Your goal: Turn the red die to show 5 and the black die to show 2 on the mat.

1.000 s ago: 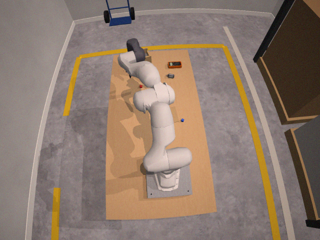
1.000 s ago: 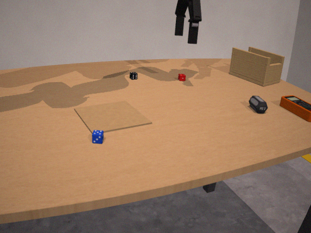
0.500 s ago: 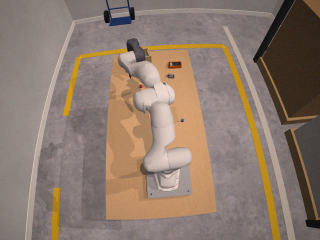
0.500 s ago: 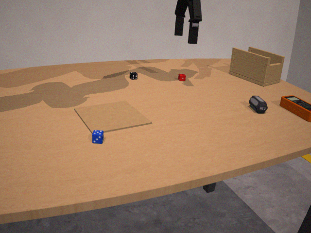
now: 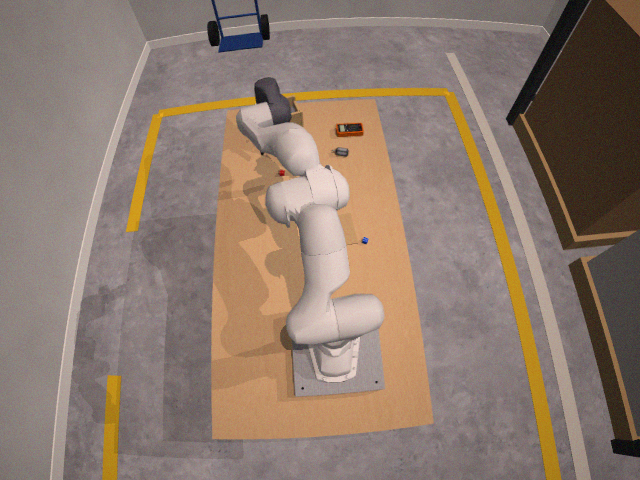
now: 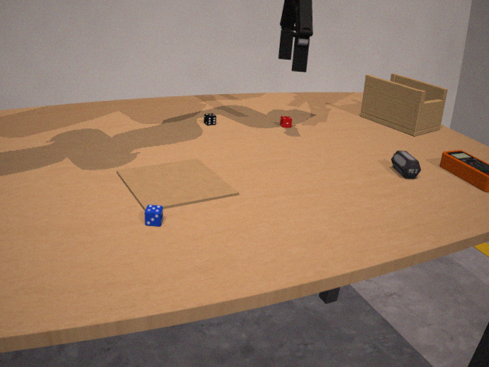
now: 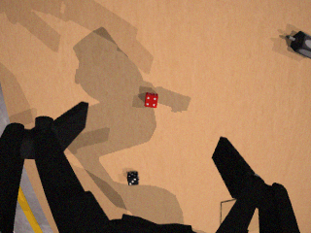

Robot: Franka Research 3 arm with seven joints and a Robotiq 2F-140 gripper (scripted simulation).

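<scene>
The red die sits flat on the table, off the mat, with 4 on top. The black die sits flat on the table, off the mat; its side facing the exterior camera shows 6, and its top number is too small to read surely. The blue die sits flat with 5 on top, just outside a corner of the thin wooden mat. My gripper is open and empty, high above the table near the red die. The arm hides the black die in the top view.
An open wooden box stands at the table's far end. An orange multimeter and a dark grey bit holder lie on the table, beyond the mat.
</scene>
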